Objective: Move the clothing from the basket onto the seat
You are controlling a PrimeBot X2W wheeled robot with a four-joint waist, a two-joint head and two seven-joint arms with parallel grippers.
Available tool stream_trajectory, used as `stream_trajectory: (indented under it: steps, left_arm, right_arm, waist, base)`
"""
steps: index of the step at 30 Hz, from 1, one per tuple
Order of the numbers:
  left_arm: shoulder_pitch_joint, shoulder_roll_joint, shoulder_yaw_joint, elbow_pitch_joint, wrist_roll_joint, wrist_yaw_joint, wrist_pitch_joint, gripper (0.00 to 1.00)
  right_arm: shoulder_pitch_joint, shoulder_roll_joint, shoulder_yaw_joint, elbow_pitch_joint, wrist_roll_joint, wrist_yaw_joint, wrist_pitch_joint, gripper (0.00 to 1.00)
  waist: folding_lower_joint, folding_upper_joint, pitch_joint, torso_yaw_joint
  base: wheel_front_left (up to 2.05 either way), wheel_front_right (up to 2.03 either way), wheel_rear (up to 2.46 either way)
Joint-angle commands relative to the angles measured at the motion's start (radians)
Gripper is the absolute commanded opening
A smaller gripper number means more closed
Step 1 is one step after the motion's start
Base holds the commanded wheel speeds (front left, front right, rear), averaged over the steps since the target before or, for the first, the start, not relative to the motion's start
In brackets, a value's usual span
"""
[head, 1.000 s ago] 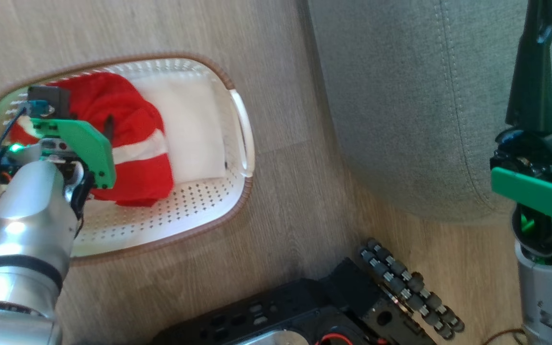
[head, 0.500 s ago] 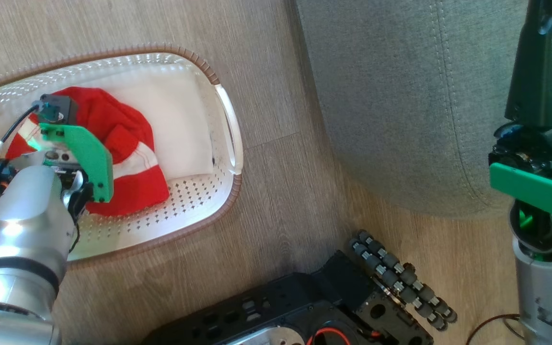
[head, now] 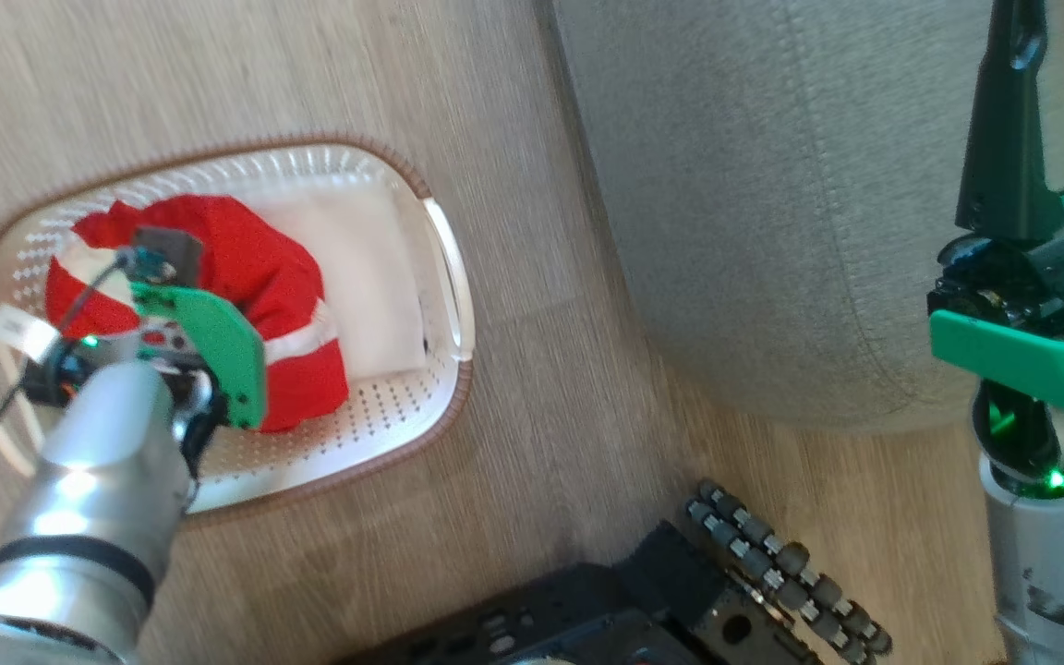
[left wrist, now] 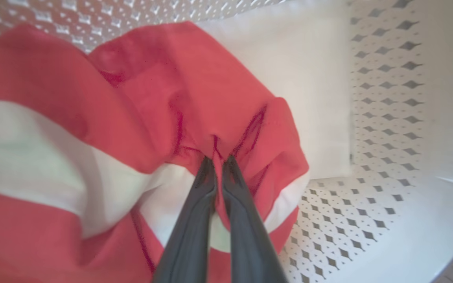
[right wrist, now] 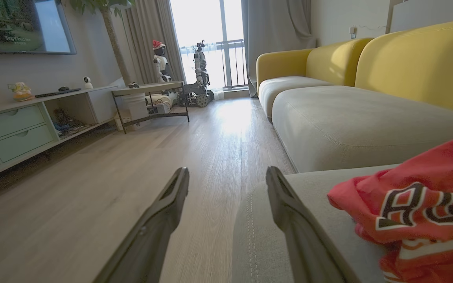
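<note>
A red garment with white stripes lies bunched in the white basket on the floor at the left. My left gripper reaches down into the basket, its fingers shut on a fold of that red fabric. In the head view the left wrist's green mount hides the fingers. The grey-green seat fills the upper right. My right gripper stands open and empty over the seat's edge. Another red garment with black-and-white lettering lies on the seat beside it.
A flat white cloth lies in the basket under the red garment. My dark base with its roller wheel sits on the wood floor below the seat. A TV console, a low table and a yellow sofa back stand further off.
My left gripper's fingers have closed on the red garment, which now stands more bunched up. The head camera has shifted, so the basket sits differently in view. The right gripper stays open.
</note>
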Motion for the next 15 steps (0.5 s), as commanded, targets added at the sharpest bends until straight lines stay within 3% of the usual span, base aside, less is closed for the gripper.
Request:
stream_trajectory:
  steps: [1, 15]
  left_arm:
    - [0.035, 0.008, 0.001, -0.027, -0.016, -0.006, -0.022, 0.0]
    - [0.143, -0.022, -0.135, -0.156, -0.153, -0.006, -0.184, 0.0]
  right_arm:
    - [0.031, -0.003, 0.009, -0.026, -0.006, 0.0, -0.006, 1.0]
    - [0.107, -0.049, 0.004, 0.057, 0.017, 0.0, -0.006, 1.0]
  waist:
    - [0.0, 0.0, -0.064, 0.015]
    - [0.0, 0.0, -0.349, 0.092]
  base:
    - [0.0, 0.0, 0.0]
    - [0.0, 0.0, 0.0]
